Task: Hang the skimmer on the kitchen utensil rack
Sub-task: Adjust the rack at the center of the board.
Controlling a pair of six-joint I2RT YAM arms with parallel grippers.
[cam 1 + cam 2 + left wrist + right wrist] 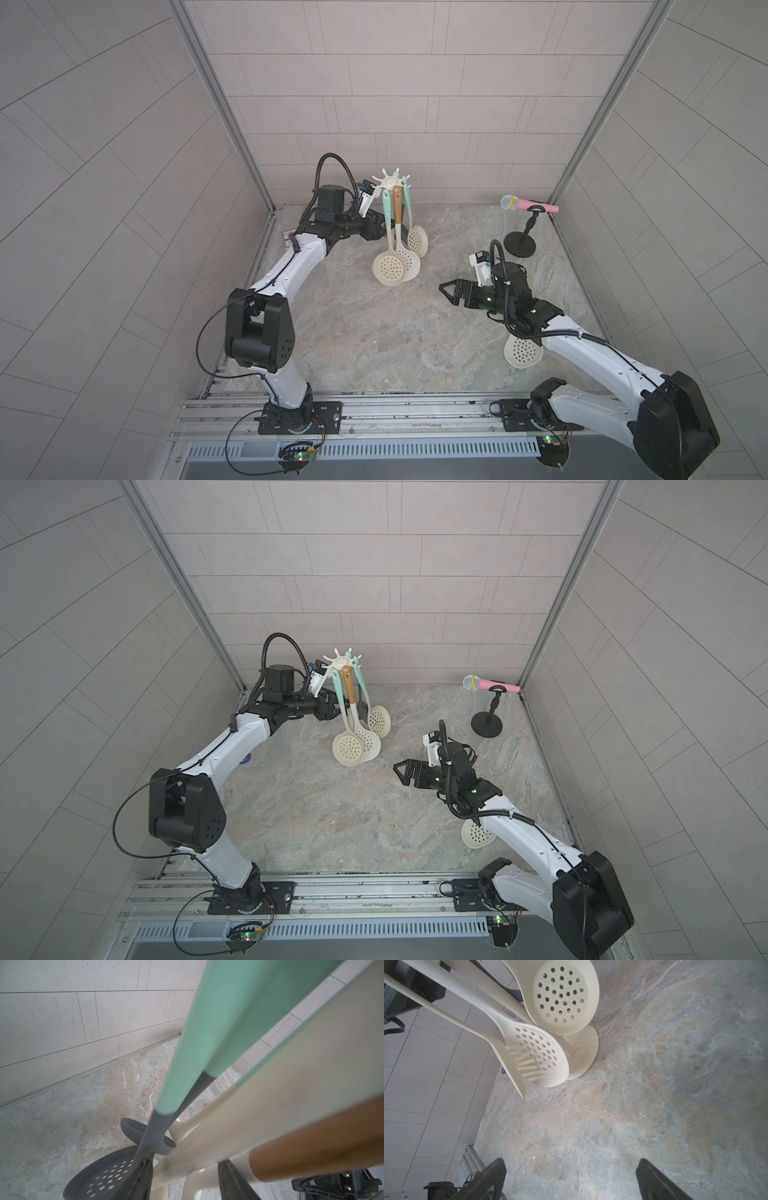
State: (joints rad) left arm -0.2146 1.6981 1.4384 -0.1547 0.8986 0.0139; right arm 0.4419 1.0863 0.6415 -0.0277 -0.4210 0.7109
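Note:
The cream kitchen utensil rack [390,181] [343,661] stands at the back, its round base [586,1053] on the table, with several utensils hanging from its hooks. A cream skimmer [523,352] [478,834] lies flat near the front right. Only its perforated head shows, and my right forearm covers the handle. My left gripper [376,226] [185,1162] is in among the hanging handles, jaws partly closed either side of a cream shaft. Whether they press on it is unclear. My right gripper [451,291] [571,1178] hovers open and empty over the table, right of the rack.
A pink microphone [530,204] rests on a short black stand [519,245] in the back right corner. Cream skimmer heads [389,270] hang low in front of the rack, and a grey skimmer [104,1178] and a grey ladle [133,1128] hang behind. Tiled walls close three sides.

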